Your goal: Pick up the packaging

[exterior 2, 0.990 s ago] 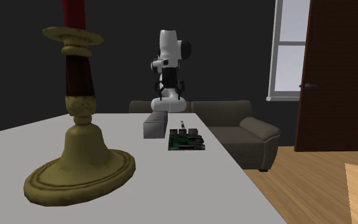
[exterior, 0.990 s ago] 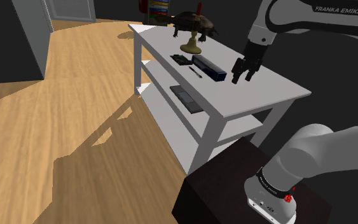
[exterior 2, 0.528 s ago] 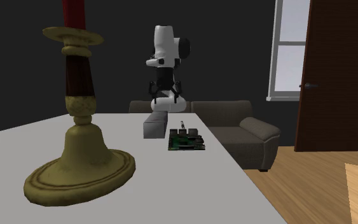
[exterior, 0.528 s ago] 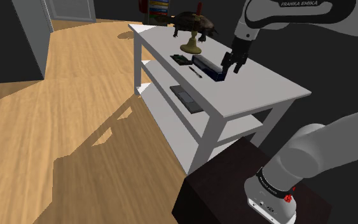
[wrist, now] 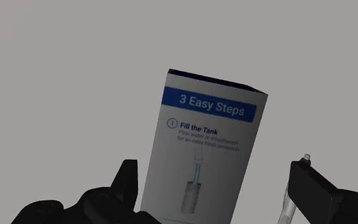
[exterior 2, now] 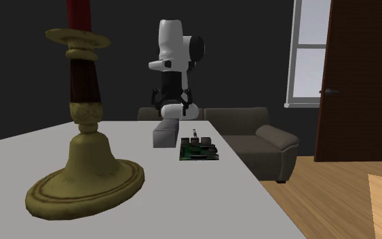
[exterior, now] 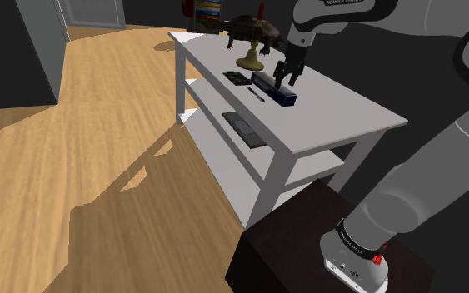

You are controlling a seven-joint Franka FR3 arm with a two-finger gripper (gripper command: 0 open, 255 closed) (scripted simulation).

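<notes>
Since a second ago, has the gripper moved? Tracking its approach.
Yes: in the shoulder view, the gripper moved left toward the candlestick, reaching above the packaging box.

A grey sofa (exterior 2: pixel 250 132) sits near the window (exterior 2: pixel 311 54).

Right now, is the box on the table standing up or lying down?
Lying down. The box rests flat on the white table, its printed face turned upward.

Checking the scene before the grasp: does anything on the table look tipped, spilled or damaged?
Nothing stands out. The box lies flat on the table, the candlestick stands upright, the circuit board lies flat beside the box, and the open hand hangs over the box.
</notes>
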